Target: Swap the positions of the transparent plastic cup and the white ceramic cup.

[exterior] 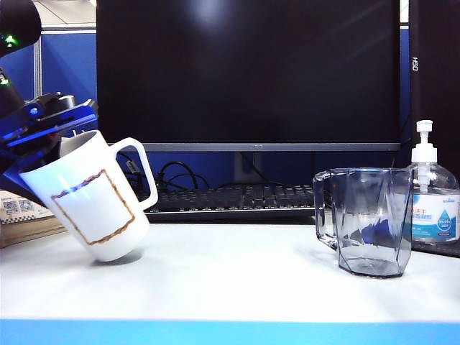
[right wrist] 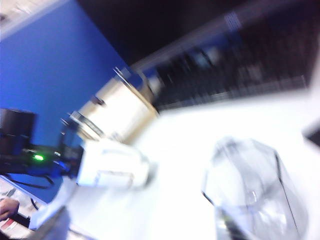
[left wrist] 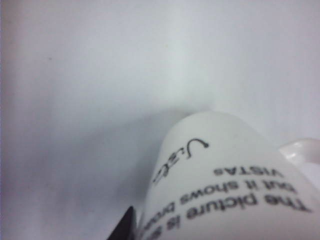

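1. The white ceramic cup [exterior: 93,194] is tilted at the left of the white table [exterior: 237,273], its base edge touching the surface and its handle toward the middle.
2. The left gripper [exterior: 54,133] is clamped on the cup's rim.
3. The transparent plastic cup [exterior: 366,219] stands upright at the right, just beside a pump bottle [exterior: 435,194].
4. The right gripper shows only its blurred fingertips, at the bottom edge of its own wrist view; its wrist camera looks down, blurred, on the transparent cup [right wrist: 260,190], and its jaw state cannot be told.
5. A keyboard [exterior: 237,198] lies behind, below a dark monitor [exterior: 248,72].
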{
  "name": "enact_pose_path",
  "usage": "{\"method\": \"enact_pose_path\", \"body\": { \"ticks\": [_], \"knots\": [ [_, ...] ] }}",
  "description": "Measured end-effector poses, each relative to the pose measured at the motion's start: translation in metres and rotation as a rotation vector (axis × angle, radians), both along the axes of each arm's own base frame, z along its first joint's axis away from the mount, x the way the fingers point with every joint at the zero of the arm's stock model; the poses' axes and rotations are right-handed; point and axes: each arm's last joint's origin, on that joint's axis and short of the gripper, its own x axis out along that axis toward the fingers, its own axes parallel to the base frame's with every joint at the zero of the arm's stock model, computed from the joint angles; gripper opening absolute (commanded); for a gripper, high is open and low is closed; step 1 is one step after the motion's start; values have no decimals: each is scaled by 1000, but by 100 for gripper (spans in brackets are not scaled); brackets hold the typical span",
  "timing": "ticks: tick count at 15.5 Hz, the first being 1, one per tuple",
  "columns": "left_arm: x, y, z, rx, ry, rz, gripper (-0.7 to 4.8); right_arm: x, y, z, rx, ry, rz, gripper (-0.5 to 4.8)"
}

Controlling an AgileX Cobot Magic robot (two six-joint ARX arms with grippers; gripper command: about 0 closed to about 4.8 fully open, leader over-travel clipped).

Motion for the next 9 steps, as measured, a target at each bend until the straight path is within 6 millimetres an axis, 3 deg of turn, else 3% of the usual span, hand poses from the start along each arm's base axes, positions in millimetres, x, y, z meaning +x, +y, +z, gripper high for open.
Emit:
{"method": "enact_pose_path", "body": {
  "ticks": [4,6,9],
  "knots": [
    [3,-1,21,77,19,-77,-5,31,4,-13,103,288,46,328],
    [9,-1,40,119,-25,-89,-5,45,5,-14,154,327,41,328],
    [11,-1,53,169,-58,-90,-5,62,6,-15,188,398,31,328]
  ]
}}
